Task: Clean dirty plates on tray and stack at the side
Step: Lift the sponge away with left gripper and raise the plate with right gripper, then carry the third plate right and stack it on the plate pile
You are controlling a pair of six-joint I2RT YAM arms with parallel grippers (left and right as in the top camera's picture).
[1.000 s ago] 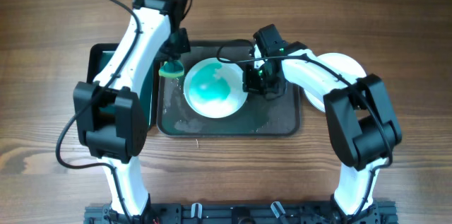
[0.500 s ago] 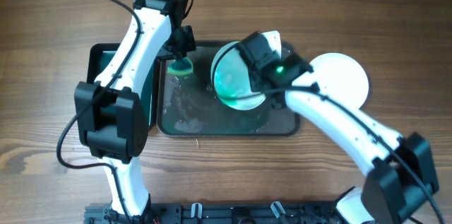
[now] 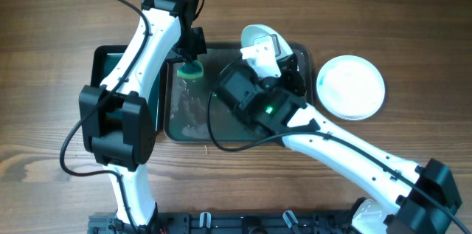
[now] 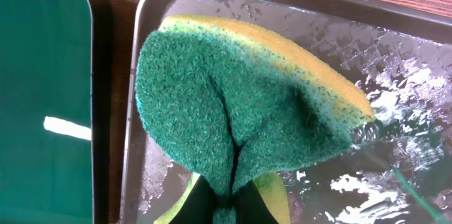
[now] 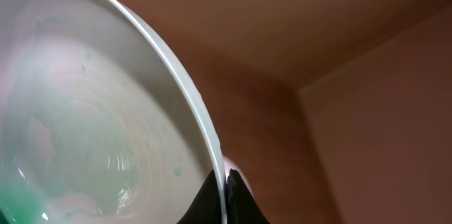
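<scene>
Nearest the robot's base, the right arm is reaching across the front rim of the tray (image 3: pixel 193 129), whose wet, smeared floor is lying bare of plates. Off its right end, on the worktop (image 3: pixel 413 12), a clean plate (image 3: pixel 351 86) is sitting plain white; whether another is lying under it I cannot tell. Farther back, the left hand (image 4: pixel 229 197) is pinching the sponge (image 4: pixel 233 97) tight, green face outward. It is hovering over the tray's far-left corner, just beside the small black tray (image 3: pixel 109 68). At the far rim the right hand (image 5: pixel 224 180) is clamping the edge of the held plate (image 5: pixel 92 125) and tipping it up steeply above the tray. Teal-green smears are showing low on its face, but the wiping of this plate appears to be finished, not under way. The next move is likely calling for the held plate to be set down on the white plate at the right, with a rim grip firm enough that its own weight is not levering the wet plate loose.
</scene>
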